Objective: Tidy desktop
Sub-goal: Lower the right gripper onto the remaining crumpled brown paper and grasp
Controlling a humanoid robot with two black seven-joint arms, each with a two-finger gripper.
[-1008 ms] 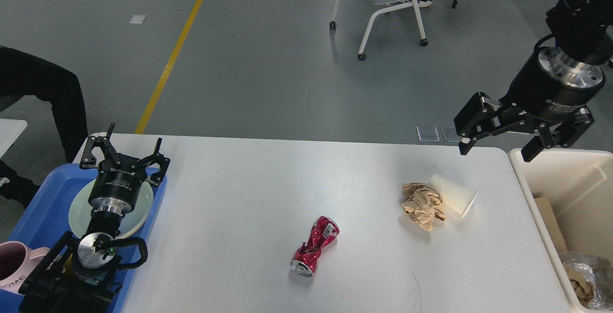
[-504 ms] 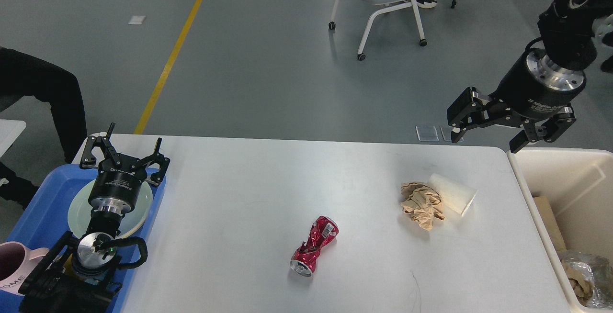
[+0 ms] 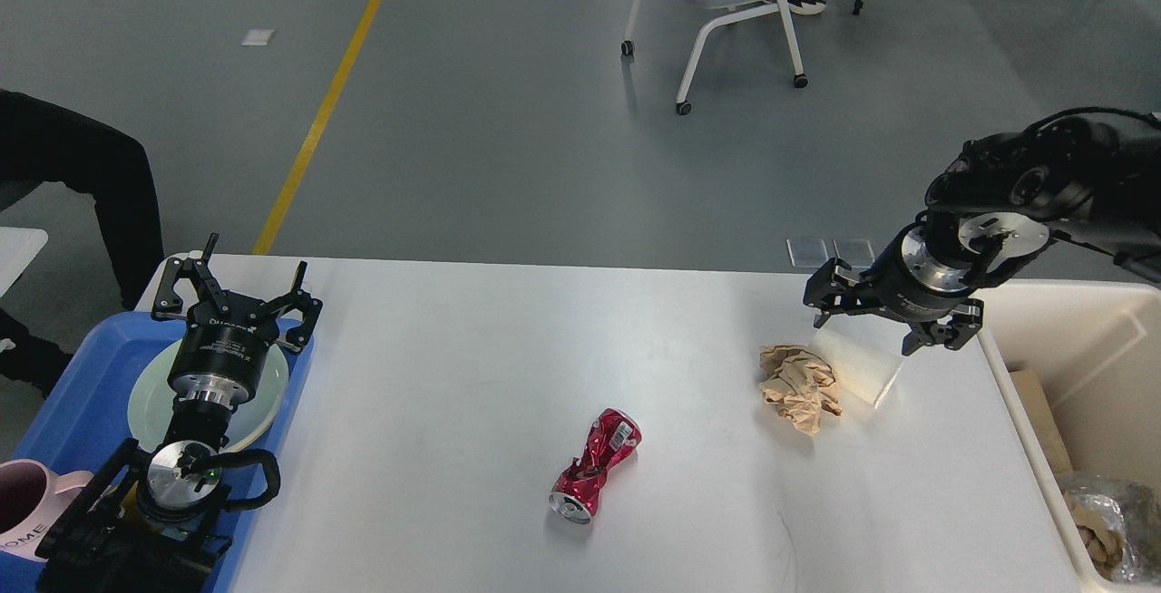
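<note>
Desktop [image 3: 472, 375] half-cleared: crushed can [image 3: 594, 466], paper wad [image 3: 800, 384] and white cup [image 3: 862, 362] remain; right gripper [image 3: 884, 325] — jaws spread, empty — hovers over the cup; left gripper [image 3: 236, 294] open, idle.

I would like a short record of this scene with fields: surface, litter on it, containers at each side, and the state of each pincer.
surface: large white rectangular desktop
litter: crushed red metal can; crumpled brown paper ball touching a white paper cup lying on its side
left side: blue plastic tray holding a pale round plate and a pink mug
right side: beige open bin with some waste inside
left pincer: open, over the tray
right pincer: open, over the cup
</note>
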